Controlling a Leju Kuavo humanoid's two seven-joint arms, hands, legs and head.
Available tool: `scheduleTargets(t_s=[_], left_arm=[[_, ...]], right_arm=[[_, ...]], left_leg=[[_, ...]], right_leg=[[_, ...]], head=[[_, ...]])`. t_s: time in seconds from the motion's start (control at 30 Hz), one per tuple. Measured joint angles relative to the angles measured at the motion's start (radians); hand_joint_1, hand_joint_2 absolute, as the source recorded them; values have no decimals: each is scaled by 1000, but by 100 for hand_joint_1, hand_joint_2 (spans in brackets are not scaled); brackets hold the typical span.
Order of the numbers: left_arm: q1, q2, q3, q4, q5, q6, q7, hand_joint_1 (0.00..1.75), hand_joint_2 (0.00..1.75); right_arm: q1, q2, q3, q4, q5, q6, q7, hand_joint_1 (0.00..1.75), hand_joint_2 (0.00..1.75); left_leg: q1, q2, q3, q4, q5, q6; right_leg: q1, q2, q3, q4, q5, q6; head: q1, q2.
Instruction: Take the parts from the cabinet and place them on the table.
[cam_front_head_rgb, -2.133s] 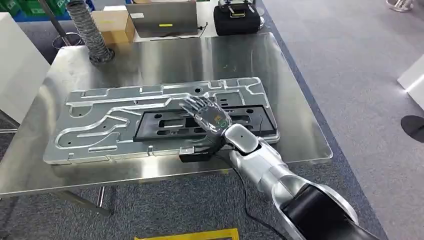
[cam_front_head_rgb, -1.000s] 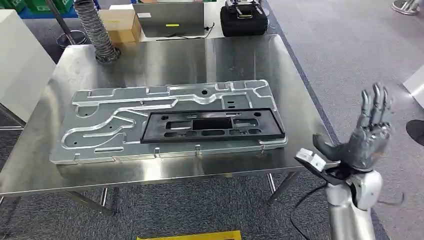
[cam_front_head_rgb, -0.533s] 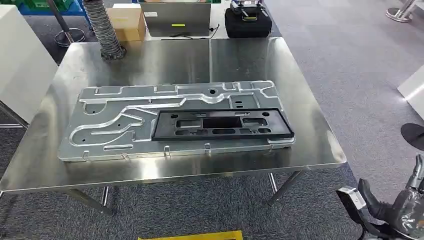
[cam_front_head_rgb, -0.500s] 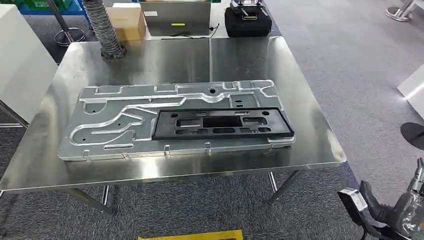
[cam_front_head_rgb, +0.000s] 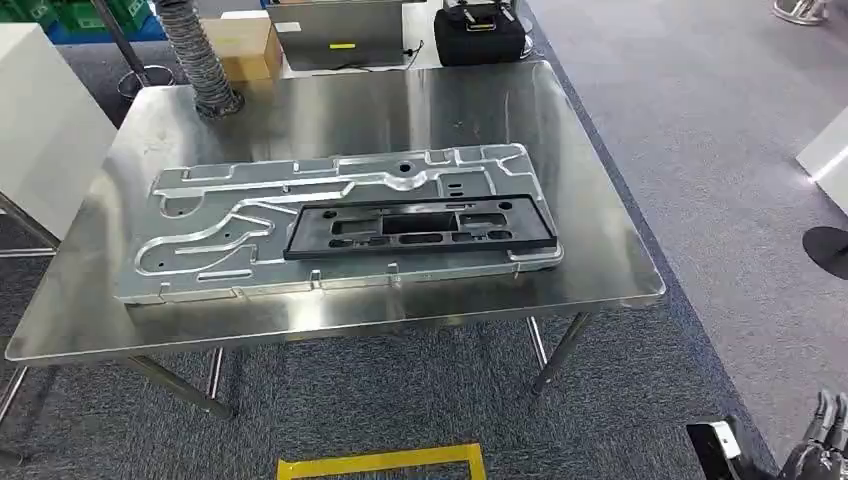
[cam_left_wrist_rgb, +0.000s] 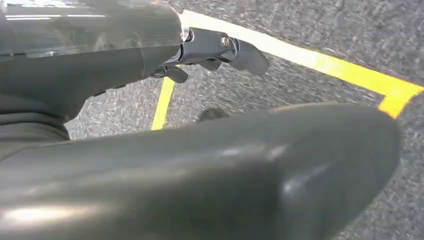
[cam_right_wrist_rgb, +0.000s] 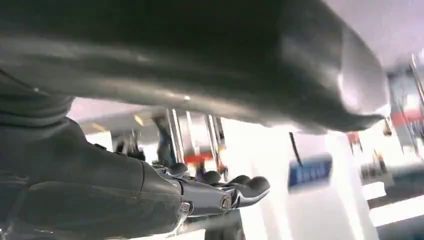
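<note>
High head view above table (cam_front_head_rgb: 600, 270)

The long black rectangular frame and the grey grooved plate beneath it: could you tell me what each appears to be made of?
The black rectangular frame looks like matte moulded plastic: dull, with no reflections. The grey grooved plate looks like machined aluminium or similar metal: satin sheen, bright milled channel edges.

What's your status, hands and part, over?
Right robot hand low beside the table, holding nothing. Left robot hand hanging over floor. Black part flat on the metal plate. Nothing obstructing.
</note>
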Motion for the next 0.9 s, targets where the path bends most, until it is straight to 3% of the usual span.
scheduleTargets(t_s=[0.03,0.07,0.13,0.17,0.2,0.3,0.33,0.37,0.4,0.47,0.5,0.53,0.57,0.63,0.67,0.7,0.73,0.8,0.83,0.87,0.9], left_arm=[[0,0,0,0,-1,-1,1,0,0],[2,0,0,0,-2,-3,1,0,0],[1,0,0,0,-3,-10,0,0,0],[-1,0,0,0,-5,-13,-1,0,0],[-4,0,0,0,-6,-16,-1,0,0],[2,-2,0,0,-10,-19,-3,0,0],[4,-3,0,0,-10,-19,-3,0,0],[0,-6,0,0,-10,-19,-3,0,0],[-2,-6,0,0,-10,-19,-4,0,0],[0,-6,0,0,-10,-19,-4,0,0],[1,-6,0,0,-10,-21,-4,0,0],[1,-6,0,0,-11,-23,-4,0,0],[0,-7,0,0,-14,-28,-4,0,0],[0,-7,0,0,-21,-37,-4,0,0],[-1,-8,0,0,-26,-40,-4,0,0],[-2,-8,-1,0,-29,-42,-4,0,0],[-2,-11,-2,0,-31,-42,-3,0,0],[-4,-11,-2,0,-35,-42,-1,0,0],[0,-11,-2,0,-35,-42,-1,0,0],[-1,-11,-2,0,-36,-43,0,0,0],[1,-11,-2,0,-37,-45,0,0,0]], right_arm=[[-9,-2,-28,57,5,3,-3,0,0],[-20,-5,-55,121,6,0,-9,0,0],[-41,-27,-117,286,10,-13,-16,0,0],[-51,-38,-142,360,15,-16,-2,0,0],[-57,-48,-161,430,26,-20,25,0,0],[-72,-71,-209,614,50,-28,74,0,0],[-73,-78,-217,641,52,-29,78,0,0],[-75,-81,-226,680,54,-29,81,0,0],[-77,-90,-234,710,54,-31,82,0,0],[-86,-100,-244,751,55,-32,85,0,0],[-90,-102,-249,772,58,-31,94,0,0],[-93,-102,-252,791,63,-27,113,0,0],[-96,-104,-255,813,74,-18,138,0,0],[-102,-105,-257,853,94,4,212,0,0],[-108,-105,-258,872,95,16,246,0,0],[-115,-103,-260,891,96,31,278,0,0],[-121,-101,-261,907,99,45,299,0,0],[-121,-93,-264,943,105,86,343,0,0],[-120,-90,-266,959,103,116,369,0,0],[-125,-83,-271,974,95,147,390,0,0],[-129,-78,-276,985,86,188,413,0,0]], left_leg=[[0,0,14,11,-3,0],[0,0,54,-28,13,2],[-2,0,187,-209,71,11],[-3,0,248,-291,80,18],[-11,-1,251,-320,75,24],[-16,0,238,-310,93,42],[-12,3,230,-320,112,50],[-9,8,221,-323,127,57],[-8,9,203,-324,138,65],[-10,12,175,-323,158,67],[-10,13,161,-321,169,66],[-10,13,146,-319,179,64],[-10,13,131,-315,189,62],[-10,13,102,-305,206,56],[-10,13,91,-301,215,52],[-14,12,84,-298,221,45],[-13,14,83,-298,229,37],[-8,15,82,-303,248,24],[-11,14,79,-305,257,17],[-6,13,72,-290,230,13],[-6,12,56,-256,174,11]], right_leg=[[1,0,-12,2,9,1],[2,-1,-23,4,16,3],[3,-2,-45,13,29,9],[3,-3,-51,21,35,12],[10,-2,-59,27,39,18],[1,-1,-61,21,63,36],[3,3,-66,16,74,43],[-3,6,-75,28,42,48],[-4,6,-96,74,-20,54],[-9,5,-135,220,-135,65],[-10,5,-145,289,-165,69],[-10,5,-141,324,-160,70],[-11,5,-116,317,-130,71],[-12,5,-9,193,-61,66],[-11,6,65,95,-59,61],[-5,6,124,7,-94,53],[-3,7,135,-24,-102,45],[4,6,121,-18,-92,31],[1,5,115,-24,-79,21],[-3,-2,106,-26,-66,13],[-3,-2,92,-25,-57,4]], head=[[0,0],[0,0],[0,0],[0,0],[0,0],[0,0],[0,0],[0,0],[0,0],[0,0],[0,0],[0,0],[0,0],[0,0],[0,0],[0,0],[0,0],[0,0],[0,0],[0,0],[0,0]])
